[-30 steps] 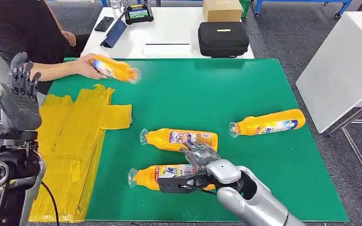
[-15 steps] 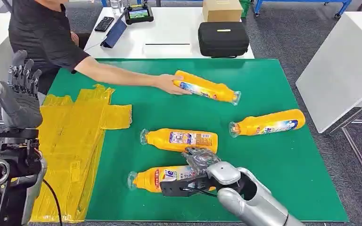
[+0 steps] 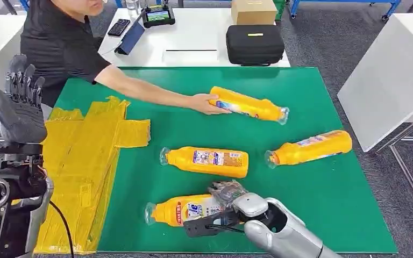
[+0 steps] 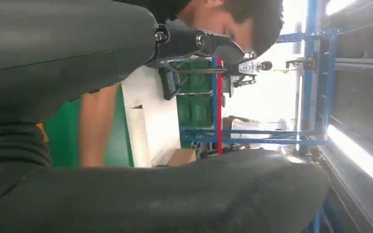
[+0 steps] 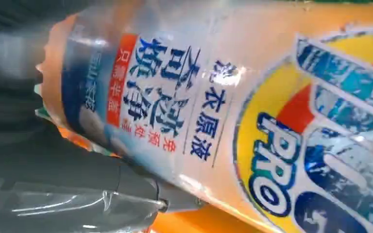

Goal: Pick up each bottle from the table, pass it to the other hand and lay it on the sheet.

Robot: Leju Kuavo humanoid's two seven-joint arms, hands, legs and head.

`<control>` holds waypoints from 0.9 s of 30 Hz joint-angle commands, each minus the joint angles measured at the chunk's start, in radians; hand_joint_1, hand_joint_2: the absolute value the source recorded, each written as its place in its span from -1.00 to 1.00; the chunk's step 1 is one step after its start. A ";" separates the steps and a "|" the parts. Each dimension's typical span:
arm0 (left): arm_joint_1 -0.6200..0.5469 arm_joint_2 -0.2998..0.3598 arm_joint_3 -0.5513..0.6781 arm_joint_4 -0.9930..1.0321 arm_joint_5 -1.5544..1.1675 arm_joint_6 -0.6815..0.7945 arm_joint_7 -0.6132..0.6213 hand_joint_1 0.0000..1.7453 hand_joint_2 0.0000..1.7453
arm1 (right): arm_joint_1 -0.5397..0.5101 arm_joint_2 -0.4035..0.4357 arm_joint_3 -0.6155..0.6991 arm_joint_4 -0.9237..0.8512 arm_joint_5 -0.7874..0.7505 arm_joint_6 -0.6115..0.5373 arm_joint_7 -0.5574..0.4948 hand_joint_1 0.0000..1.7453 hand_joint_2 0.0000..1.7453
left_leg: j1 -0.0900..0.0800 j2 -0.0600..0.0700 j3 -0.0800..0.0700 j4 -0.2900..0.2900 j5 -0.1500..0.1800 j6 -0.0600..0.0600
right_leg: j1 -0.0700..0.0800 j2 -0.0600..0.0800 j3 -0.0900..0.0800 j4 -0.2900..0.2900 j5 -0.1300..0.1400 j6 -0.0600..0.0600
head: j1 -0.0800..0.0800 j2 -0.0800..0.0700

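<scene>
Four orange bottles lie on the green mat (image 3: 322, 215). The right hand (image 3: 227, 200) is open over the nearest bottle (image 3: 180, 210) close to the front edge, while the left hand (image 3: 19, 107) is raised, fingers apart and empty, beside the yellow sheet (image 3: 88, 161). A person's hand (image 3: 204, 103) holds the far bottle (image 3: 250, 105).

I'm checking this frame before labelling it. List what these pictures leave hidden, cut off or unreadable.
- Head view: the right hand covers the base end of the nearest bottle, so where its fingers sit is hidden.
- Right wrist view: that bottle sits so close that its ends are cut off by the edges.
- Left wrist view: the left hand blocks most of the green mat.
- Head view: bottle label text is too small to read.
</scene>
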 commanded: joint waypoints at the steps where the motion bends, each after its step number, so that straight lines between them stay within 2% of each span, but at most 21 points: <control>1: -0.058 -0.014 0.000 0.105 0.022 -0.002 -0.011 -1.00 -1.00 | -0.026 -0.017 0.061 0.109 -0.029 0.022 -0.006 -1.00 1.00 | 0.001 -0.001 0.003 -0.001 0.000 -0.002 | 0.001 -0.003 0.003 -0.001 0.000 0.000 | 0.000 0.000; 2: -0.064 -0.015 -0.002 0.113 0.026 -0.001 -0.013 -1.00 -1.00 | -0.024 -0.019 0.063 0.117 -0.031 0.022 -0.008 -0.62 1.00 | 0.002 -0.002 0.005 -0.001 0.000 -0.004 | 0.001 -0.004 0.006 -0.002 -0.001 0.000 | 0.001 0.000; 3: -0.070 -0.016 -0.005 0.120 0.029 0.000 -0.016 -1.00 -1.00 | -0.025 -0.021 0.065 0.125 -0.035 0.023 -0.011 1.00 1.00 | 0.001 -0.002 0.004 -0.001 0.000 -0.003 | 0.001 -0.004 0.005 -0.002 -0.001 0.000 | 0.001 0.000; 14: -0.079 -0.022 0.002 0.130 0.041 0.018 -0.030 -1.00 -1.00 | -0.065 -0.039 0.062 0.126 -0.060 0.008 -0.038 1.00 1.00 | 0.001 -0.001 0.006 -0.001 0.000 -0.002 | 0.001 -0.003 0.006 -0.002 0.000 0.000 | 0.000 0.000; 18: -0.057 -0.011 0.014 0.121 0.050 0.014 -0.041 -1.00 -1.00 | -0.079 -0.049 -0.007 0.073 -0.124 -0.055 -0.036 1.00 1.00 | 0.001 -0.001 0.006 0.000 0.000 -0.003 | 0.001 -0.003 0.007 -0.002 -0.001 0.000 | 0.000 0.000; 19: -0.043 -0.011 0.022 0.111 0.062 0.010 -0.042 -1.00 -1.00 | -0.074 -0.047 -0.060 0.038 -0.156 -0.115 -0.032 1.00 1.00 | 0.001 -0.001 0.007 0.000 -0.001 -0.003 | 0.001 -0.002 0.007 -0.002 -0.001 0.000 | 0.001 0.000; 23: -0.035 -0.011 0.026 0.105 0.065 0.008 -0.042 -1.00 -1.00 | -0.082 -0.053 -0.070 0.020 -0.166 -0.106 -0.026 1.00 1.00 | 0.002 0.000 0.006 0.000 -0.001 -0.004 | 0.001 -0.002 0.007 -0.001 -0.001 0.001 | 0.001 0.000; 24: 0.003 -0.014 0.044 0.078 0.098 -0.015 -0.033 -1.00 -1.00 | -0.084 -0.057 -0.206 -0.105 -0.234 -0.151 -0.012 1.00 1.00 | 0.001 0.003 0.004 0.002 -0.002 -0.004 | 0.000 0.001 0.004 0.001 -0.002 0.001 | 0.001 0.000; 26: 0.003 -0.015 0.044 0.077 0.102 -0.017 -0.031 -1.00 -1.00 | -0.074 -0.051 -0.218 -0.111 -0.233 -0.165 -0.013 1.00 1.00 | 0.000 0.002 0.002 0.002 -0.002 -0.003 | 0.000 0.000 0.002 0.002 -0.001 0.001 | 0.000 0.000; 27: 0.009 -0.015 0.047 0.072 0.116 -0.027 -0.032 -1.00 1.00 | -0.065 -0.039 -0.259 -0.133 -0.235 -0.219 -0.032 1.00 1.00 | 0.000 0.001 0.002 0.001 -0.001 -0.002 | 0.000 -0.001 0.002 0.000 -0.001 0.000 | 0.001 0.000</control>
